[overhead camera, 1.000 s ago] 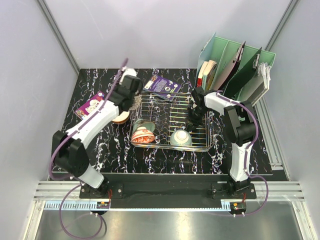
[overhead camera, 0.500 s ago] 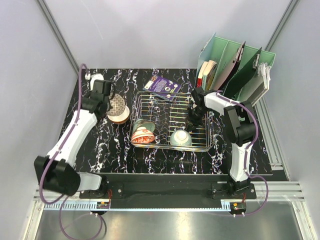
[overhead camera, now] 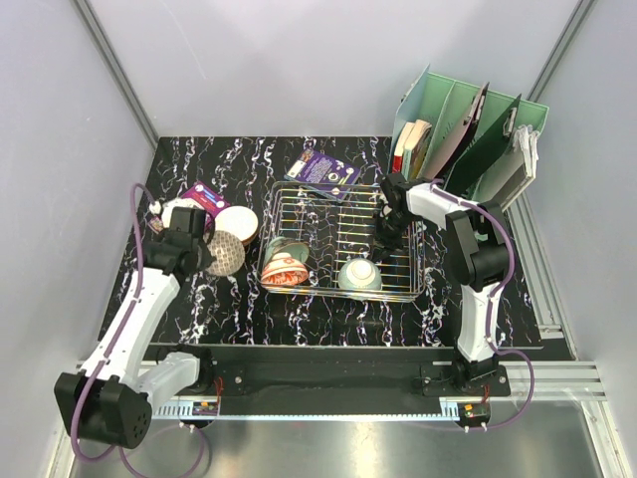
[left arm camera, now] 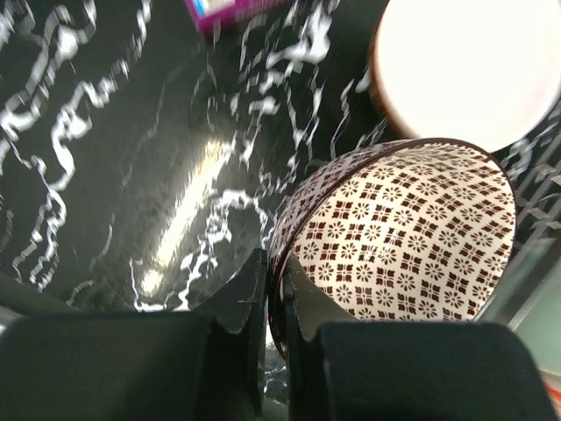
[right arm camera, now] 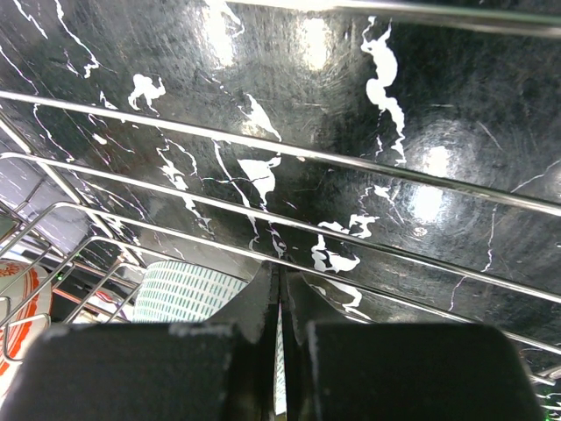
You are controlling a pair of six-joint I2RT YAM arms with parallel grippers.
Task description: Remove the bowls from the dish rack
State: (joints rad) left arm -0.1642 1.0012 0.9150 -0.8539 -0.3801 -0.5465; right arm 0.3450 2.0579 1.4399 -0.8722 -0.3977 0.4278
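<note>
**Top view.** The rack [overhead camera: 343, 242] stands mid-table [overhead camera: 249, 309]. The left gripper [overhead camera: 207, 257] is left of the rack and clear of it, closed on the rim of the patterned bowl [overhead camera: 227, 256], which is tilted on its side. The cream bowl [overhead camera: 237, 221] sits on the table just beyond the patterned bowl, close to the rack's left edge. Inside the rack, the floral bowl [overhead camera: 284, 269] leans at the near left and the green bowl [overhead camera: 359, 275] rests upside down at the near middle. The right gripper [overhead camera: 386, 227] is low over the rack's far right part; its jaw state cannot be read from here. A purple book [overhead camera: 323, 169] lies beyond the rack, and an organizer [overhead camera: 468, 139] stands at the far right.

**Left wrist.** The left gripper [left arm camera: 273, 272] pinches the patterned bowl [left arm camera: 403, 228] by its rim, one finger outside and one inside. The bowl's opening faces the camera. The cream bowl [left arm camera: 469, 70] lies just beyond it, upright on the table [left arm camera: 105, 175].

**Right wrist.** The right gripper [right arm camera: 279, 276] is fully closed, fingers pressed together, holding nothing. It sits among the wires of the rack [right arm camera: 263, 149]. The green bowl [right arm camera: 188, 294] shows behind the fingers, and the floral bowl [right arm camera: 13, 303] at the left edge.
</note>
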